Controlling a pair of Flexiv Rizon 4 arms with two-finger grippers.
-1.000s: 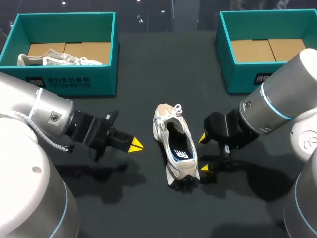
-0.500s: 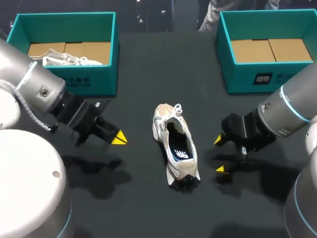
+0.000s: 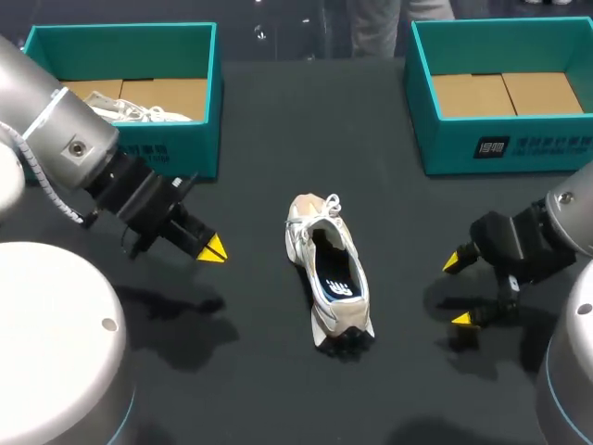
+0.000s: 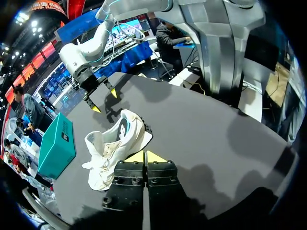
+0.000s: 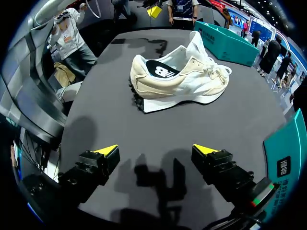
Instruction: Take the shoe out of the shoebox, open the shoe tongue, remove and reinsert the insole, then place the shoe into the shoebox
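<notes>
A white and beige shoe [image 3: 329, 273] lies on the black table between both arms, toe toward the far side, its dark insole showing. My left gripper [image 3: 213, 248] hangs shut and empty to the shoe's left. In the left wrist view its closed tips [image 4: 145, 156] sit just short of the shoe [image 4: 115, 148]. My right gripper [image 3: 457, 291] stands wide open to the shoe's right, holding nothing. The right wrist view shows the shoe [image 5: 180, 76] well ahead of the spread gripper [image 5: 155, 150]. A second shoe [image 3: 120, 112] lies in the left teal shoebox [image 3: 120, 158].
The right teal shoebox [image 3: 500, 139] stands at the back right with only its cardboard floor showing. Bare black tabletop surrounds the shoe. My right gripper [image 4: 104, 101] shows beyond the shoe in the left wrist view.
Both grippers have drawn away from the shoe: the left one back toward the left, the right one toward the right. The shoe has not moved.
</notes>
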